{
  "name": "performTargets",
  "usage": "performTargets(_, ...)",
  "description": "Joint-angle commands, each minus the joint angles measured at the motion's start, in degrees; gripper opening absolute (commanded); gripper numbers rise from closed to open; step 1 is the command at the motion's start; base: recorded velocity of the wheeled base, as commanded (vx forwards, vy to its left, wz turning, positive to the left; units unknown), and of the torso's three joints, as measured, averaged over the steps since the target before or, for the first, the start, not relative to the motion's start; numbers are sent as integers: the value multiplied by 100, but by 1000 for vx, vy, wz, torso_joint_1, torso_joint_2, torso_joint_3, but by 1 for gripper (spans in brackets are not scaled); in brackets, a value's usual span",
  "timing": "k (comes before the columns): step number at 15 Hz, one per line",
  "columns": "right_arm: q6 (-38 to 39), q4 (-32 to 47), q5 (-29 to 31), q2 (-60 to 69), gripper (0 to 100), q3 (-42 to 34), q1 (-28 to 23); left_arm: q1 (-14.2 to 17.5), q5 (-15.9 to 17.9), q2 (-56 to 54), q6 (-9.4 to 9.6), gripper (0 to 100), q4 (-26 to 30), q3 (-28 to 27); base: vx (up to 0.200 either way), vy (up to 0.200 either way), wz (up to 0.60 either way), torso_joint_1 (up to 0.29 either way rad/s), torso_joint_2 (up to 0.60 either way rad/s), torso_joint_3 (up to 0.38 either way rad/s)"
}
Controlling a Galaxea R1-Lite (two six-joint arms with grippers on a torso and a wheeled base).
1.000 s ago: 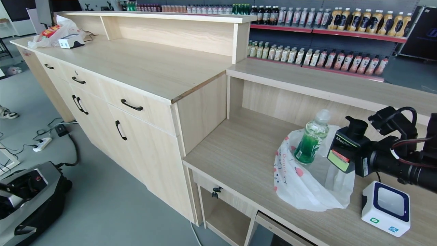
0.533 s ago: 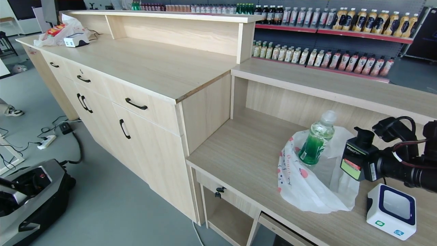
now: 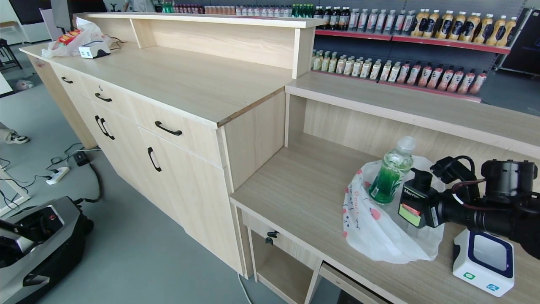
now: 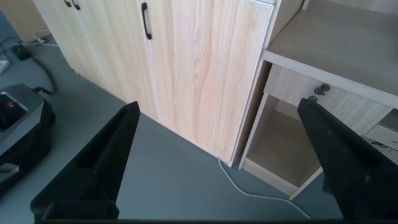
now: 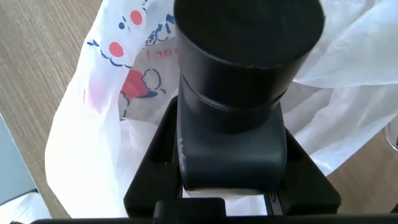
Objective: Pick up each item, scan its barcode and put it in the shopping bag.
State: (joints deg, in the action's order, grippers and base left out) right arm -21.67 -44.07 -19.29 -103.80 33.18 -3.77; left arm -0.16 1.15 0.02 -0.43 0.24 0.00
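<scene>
Head view, right hand (image 3: 436, 209): you have it pinching the black bottle (image 3: 415, 202) by its body, cap upward, held over the shopping bag (image 3: 371, 230).
Head view, shopping bag: white, printed, slumped on the surface (image 3: 303, 185); its mouth looks slack, not propped open.
Head view, green bottle (image 3: 390, 171): upright at the bag's far side, just beside the black bottle; whether it stands inside the mouth you cannot tell.
Head view, scanner (image 3: 483, 261): white box on the surface, near the bag, under your right arm.
Head view, hazard: a release here could likely knock the green bottle over, since the two are so close.
Left wrist view, left hand (image 4: 217, 162): fingers spread, nothing between them, hanging over the grey floor (image 4: 168, 180) beside the cabinet door (image 4: 199, 74), well apart from the bag.
Left wrist view, obstruction: the cabinet and the open compartment (image 4: 280, 143) stand ahead of this hand.
Right wrist view, black bottle (image 5: 236, 93): clamped between the fingers, bag plastic (image 5: 106, 124) spread beneath it.
Right wrist view, hazard: with the plastic lying loose, the bottle may land on the folds instead of inside; the opening itself is hidden from you here.
</scene>
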Motion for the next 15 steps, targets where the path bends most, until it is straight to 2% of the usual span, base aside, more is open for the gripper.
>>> performTargets(1,-12,-278,-181,-606,0,39,69,-2,0,6,-1,100,2,0,0,0,0,0,0,0)
performTargets(3,-39,-708,-603,-922,0,74,95,-2,0,6,-1,100,2,0,0,0,0,0,0,0)
performTargets(6,-329,-1113,-778,-1300,0,109,104,-2,0,6,-1,100,2,0,0,0,0,0,0,0)
performTargets(11,-557,-1983,-1446,-1907,0,153,95,-2,0,6,-1,100,2,0,0,0,0,0,0,0)
performTargets(15,-548,-2290,-1543,-2197,0,241,95,-2,0,6,-1,100,2,0,0,0,0,0,0,0)
